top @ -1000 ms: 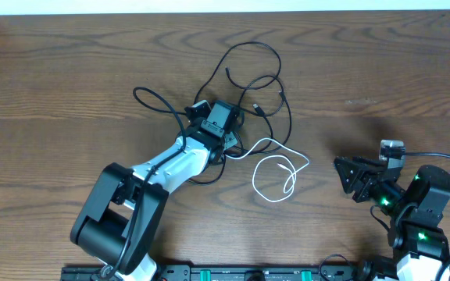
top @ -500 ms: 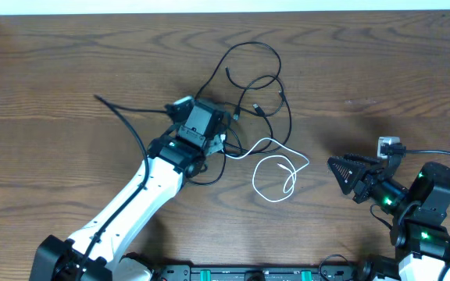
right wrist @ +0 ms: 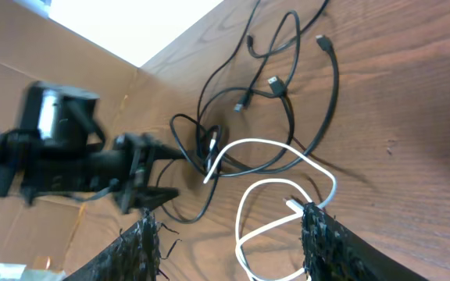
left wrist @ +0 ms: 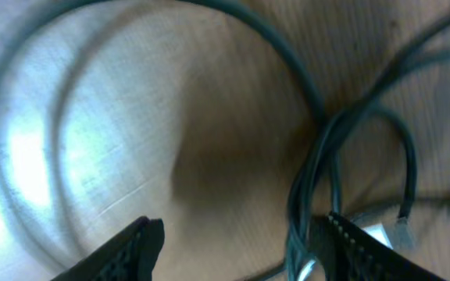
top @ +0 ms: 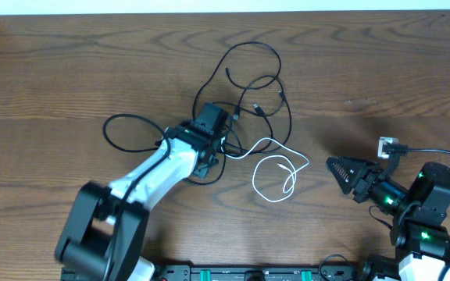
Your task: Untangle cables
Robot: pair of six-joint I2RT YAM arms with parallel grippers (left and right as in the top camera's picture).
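On the wooden worktop [top: 69, 62], black cables [top: 244, 86] tangle with a white cable [top: 276, 168]. The left tool [left wrist: 237, 238] gapes released over the knot and the right tool [top: 334, 168] is released and idle. The next move is probably to pinch one strand.

Nothing here can be read, no lettering, brand or number, either on the cables [top: 244, 94] or on the wooden table [top: 53, 78]. A small white tab [top: 389, 145] on the right arm [top: 426, 191] may carry print, but from overhead it is too small to make out. The left wrist view is too blurred to show any marking at all.
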